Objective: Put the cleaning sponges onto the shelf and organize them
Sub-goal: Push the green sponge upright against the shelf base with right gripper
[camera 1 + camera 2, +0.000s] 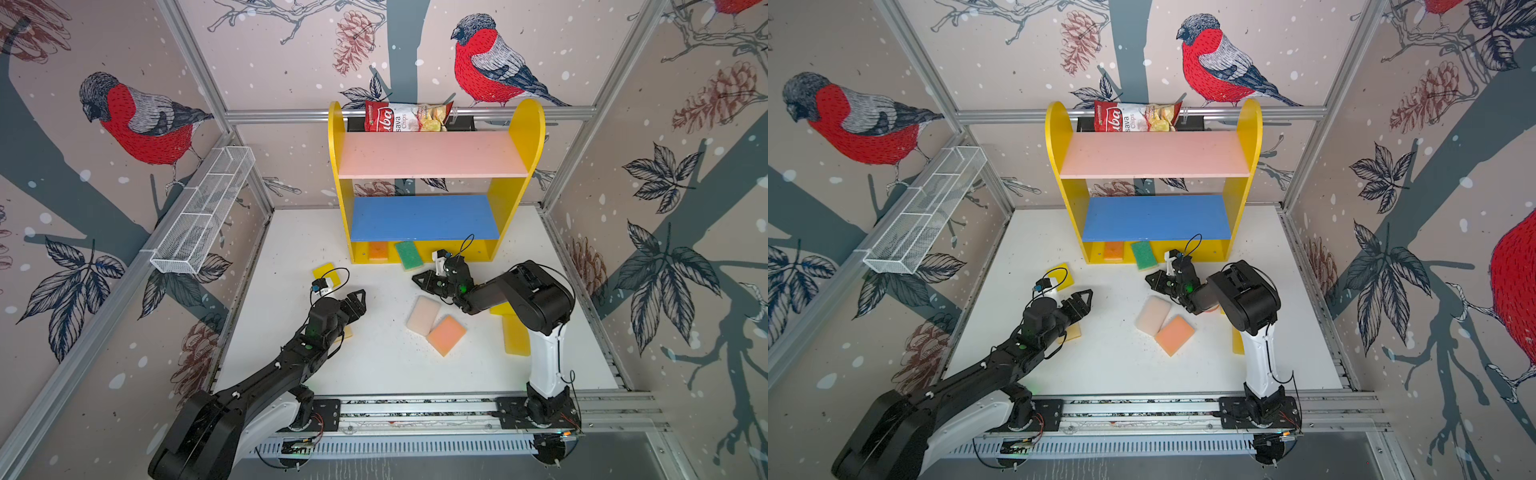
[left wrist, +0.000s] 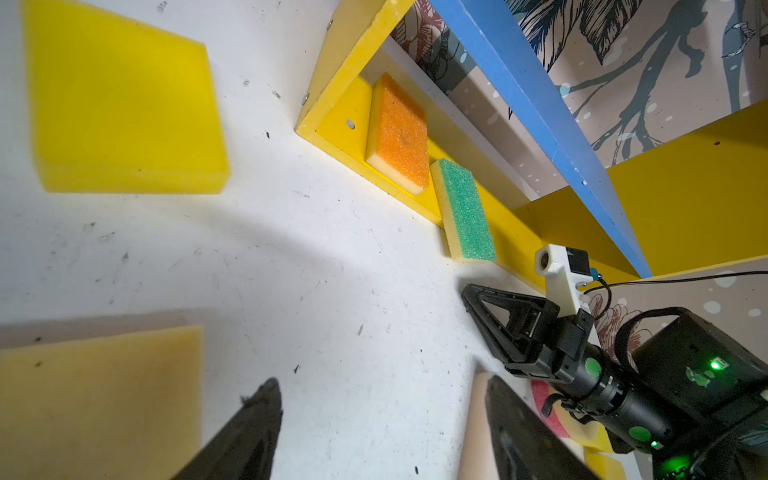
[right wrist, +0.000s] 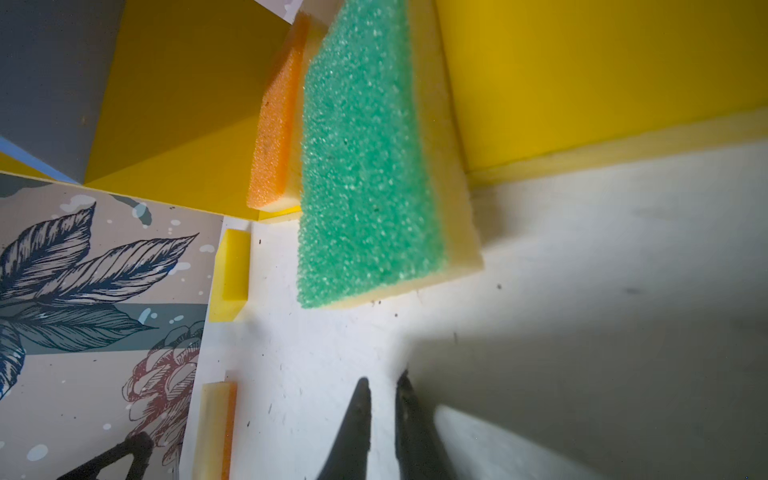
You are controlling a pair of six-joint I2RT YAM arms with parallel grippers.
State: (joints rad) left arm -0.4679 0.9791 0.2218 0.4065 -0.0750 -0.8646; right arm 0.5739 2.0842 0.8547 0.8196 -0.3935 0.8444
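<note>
Take the soft, light, squashy green sponge (image 1: pixel 409 254), lying half on the yellow bottom of the shelf (image 1: pixel 505 208) and half on the white surface (image 1: pixel 374 365), by its two long sides with the right tool (image 1: pixel 417 279), near it, almost shut and empty, or the left tool (image 1: pixel 360 300), wide open and empty.

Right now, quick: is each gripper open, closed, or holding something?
Left gripper: open, holding nothing.
Right gripper: all but closed, holding nothing; the green sponge lies ahead of it, untouched.
</note>
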